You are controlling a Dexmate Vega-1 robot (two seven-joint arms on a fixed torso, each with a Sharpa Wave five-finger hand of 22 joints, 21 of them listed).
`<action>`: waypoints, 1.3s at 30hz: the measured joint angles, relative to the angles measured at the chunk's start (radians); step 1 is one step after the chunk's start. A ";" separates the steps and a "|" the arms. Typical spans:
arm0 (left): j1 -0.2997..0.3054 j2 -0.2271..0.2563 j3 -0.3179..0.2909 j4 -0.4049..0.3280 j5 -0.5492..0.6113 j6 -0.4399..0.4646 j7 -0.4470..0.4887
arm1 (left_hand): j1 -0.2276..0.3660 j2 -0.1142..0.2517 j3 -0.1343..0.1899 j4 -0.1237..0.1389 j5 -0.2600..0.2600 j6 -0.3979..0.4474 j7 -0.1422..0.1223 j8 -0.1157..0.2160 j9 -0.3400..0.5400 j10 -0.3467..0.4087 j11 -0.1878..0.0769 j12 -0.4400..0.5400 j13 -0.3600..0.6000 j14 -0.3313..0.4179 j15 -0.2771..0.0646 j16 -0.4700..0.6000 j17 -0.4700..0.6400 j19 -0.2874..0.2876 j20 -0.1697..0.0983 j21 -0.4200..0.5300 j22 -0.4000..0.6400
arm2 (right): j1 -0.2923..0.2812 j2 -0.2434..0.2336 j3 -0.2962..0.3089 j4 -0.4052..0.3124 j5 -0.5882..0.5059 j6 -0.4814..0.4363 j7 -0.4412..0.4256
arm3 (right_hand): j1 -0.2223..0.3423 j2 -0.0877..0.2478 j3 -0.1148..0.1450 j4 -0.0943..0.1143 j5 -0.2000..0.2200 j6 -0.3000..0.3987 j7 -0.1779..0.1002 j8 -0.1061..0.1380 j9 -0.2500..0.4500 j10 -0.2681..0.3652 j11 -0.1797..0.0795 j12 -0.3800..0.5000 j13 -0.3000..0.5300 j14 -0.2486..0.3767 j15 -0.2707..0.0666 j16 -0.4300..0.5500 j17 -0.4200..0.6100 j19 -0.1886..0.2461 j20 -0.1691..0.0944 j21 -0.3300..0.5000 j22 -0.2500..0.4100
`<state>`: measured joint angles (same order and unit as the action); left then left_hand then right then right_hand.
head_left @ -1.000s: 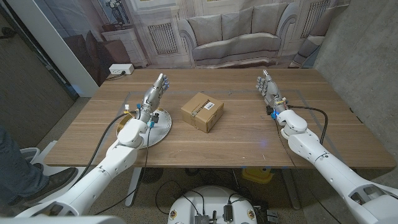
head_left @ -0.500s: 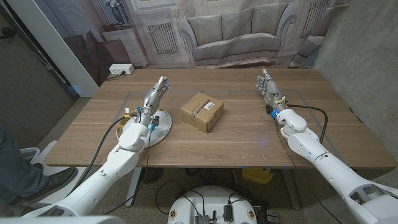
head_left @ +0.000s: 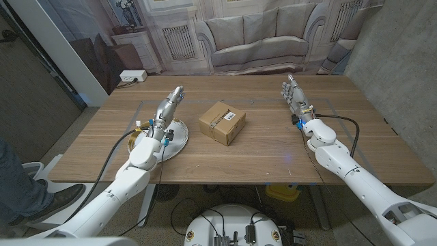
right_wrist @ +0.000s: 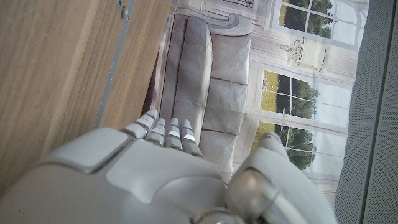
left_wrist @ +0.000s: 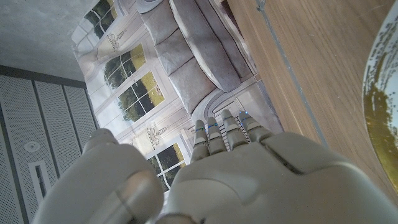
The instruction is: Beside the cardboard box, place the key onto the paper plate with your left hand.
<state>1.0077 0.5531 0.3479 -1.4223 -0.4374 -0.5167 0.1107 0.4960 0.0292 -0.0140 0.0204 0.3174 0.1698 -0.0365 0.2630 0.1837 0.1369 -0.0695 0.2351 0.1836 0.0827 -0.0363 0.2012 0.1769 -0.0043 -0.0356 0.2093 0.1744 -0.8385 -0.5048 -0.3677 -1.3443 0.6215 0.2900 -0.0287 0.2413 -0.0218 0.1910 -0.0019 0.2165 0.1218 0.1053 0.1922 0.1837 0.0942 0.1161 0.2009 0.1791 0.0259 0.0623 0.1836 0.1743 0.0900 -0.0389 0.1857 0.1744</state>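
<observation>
The paper plate (head_left: 176, 142), pale with a gold-speckled rim, lies left of the cardboard box (head_left: 222, 122) at mid-table. A small dark connector (head_left: 173, 129) sits on my left wrist. My left hand (head_left: 166, 111) hovers over the plate's far edge, fingers straight and holding nothing. In the left wrist view that left hand (left_wrist: 236, 180) is empty, with the plate's rim (left_wrist: 380, 106) beside it. My right hand (head_left: 295, 96) stands over the table's far right, fingers straight and empty; the right wrist view shows the same empty right hand (right_wrist: 155, 168).
Thin grey tape lines (head_left: 328, 104) frame a rectangle on the wooden table. A tiny dark speck (head_left: 251, 104) lies beyond the box. A person's leg and shoe (head_left: 27, 191) stand at the left, off the table. A printed sofa backdrop hangs behind the far edge.
My left hand has drawn back a little toward me over the plate. The right hand, the box and the plate have stayed put.
</observation>
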 measured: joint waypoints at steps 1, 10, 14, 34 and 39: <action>0.002 0.001 -0.001 -0.002 0.002 -0.001 0.001 | 0.001 0.001 -0.001 -0.001 0.000 0.003 -0.003 0.000 0.000 0.000 0.000 0.000 0.000 0.000 0.000 0.000 0.000 0.000 0.000 0.000 0.000 | -0.001 -0.001 0.000 -0.002 -0.001 0.000 -0.002 | 0.000 0.000 0.000 0.000 0.000 0.000 0.000 0.000 0.000 0.000 0.000 0.000 0.000 0.000 0.000 0.000 0.000 0.000 0.000 0.000 0.000; 0.018 0.009 -0.005 -0.013 0.028 -0.021 0.016 | 0.021 0.000 0.007 -0.009 0.000 0.015 -0.015 0.004 0.000 0.000 0.000 0.000 0.000 0.000 0.000 0.000 0.000 -0.004 0.004 0.000 0.000 | -0.013 -0.009 0.001 -0.027 -0.006 -0.004 -0.016 | 0.000 0.000 -0.001 0.000 0.000 0.000 0.000 0.000 0.000 0.000 0.000 0.000 0.000 0.000 0.000 0.000 0.000 0.000 0.000 0.000 0.000; 0.030 0.013 -0.011 -0.023 0.037 -0.029 0.024 | 0.033 -0.004 0.010 -0.012 0.000 0.025 -0.017 0.004 0.000 0.000 0.000 0.000 0.000 0.000 0.000 -0.003 0.000 -0.004 0.004 0.000 0.000 | -0.017 -0.013 0.003 -0.035 -0.009 -0.009 -0.024 | 0.000 0.000 -0.004 -0.004 0.000 0.000 0.000 0.000 0.000 0.000 0.000 0.000 0.000 0.000 0.000 0.000 0.000 0.000 0.000 0.000 0.000; 0.083 0.026 -0.033 -0.061 0.099 -0.059 0.071 | 0.108 0.011 0.025 -0.052 0.000 0.063 -0.031 0.004 0.005 -0.008 0.008 -0.015 0.005 -0.007 0.000 -0.013 0.000 -0.024 0.005 -0.014 0.000 | -0.034 -0.027 0.004 -0.079 -0.013 -0.032 -0.040 | 0.003 0.003 -0.004 -0.004 -0.008 0.000 0.000 0.000 0.000 0.005 0.005 0.000 0.000 0.000 0.000 0.000 0.000 0.000 0.000 0.000 0.000; 0.086 0.024 -0.033 -0.062 0.123 -0.065 0.084 | 0.129 0.013 0.029 -0.065 0.000 0.084 -0.033 0.004 0.005 -0.008 0.022 -0.015 0.005 -0.018 0.000 -0.013 0.000 -0.034 0.002 -0.015 0.000 | -0.040 -0.030 0.008 -0.087 -0.014 -0.032 -0.047 | 0.003 0.003 -0.004 -0.004 -0.008 0.005 -0.005 0.000 0.000 0.005 0.005 0.000 0.000 0.005 0.005 0.000 0.000 0.000 0.000 0.000 0.000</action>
<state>1.0938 0.5767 0.3147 -1.4843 -0.3148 -0.5813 0.1949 0.6247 0.0418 0.0151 -0.0443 0.3174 0.2534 -0.0691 0.2668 0.1888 0.1292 -0.0475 0.2203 0.1887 0.0648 -0.0364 0.1885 0.1770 -0.0387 -0.0341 0.1945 0.1743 -0.8788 -0.5343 -0.3601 -1.4313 0.6077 0.2576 -0.0753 0.2443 -0.0192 0.1868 -0.0060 0.2088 0.1272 0.0999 0.1920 0.1837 0.0996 0.1215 0.2009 0.1792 0.0313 0.0678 0.1836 0.1743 0.0900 -0.0389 0.1857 0.1743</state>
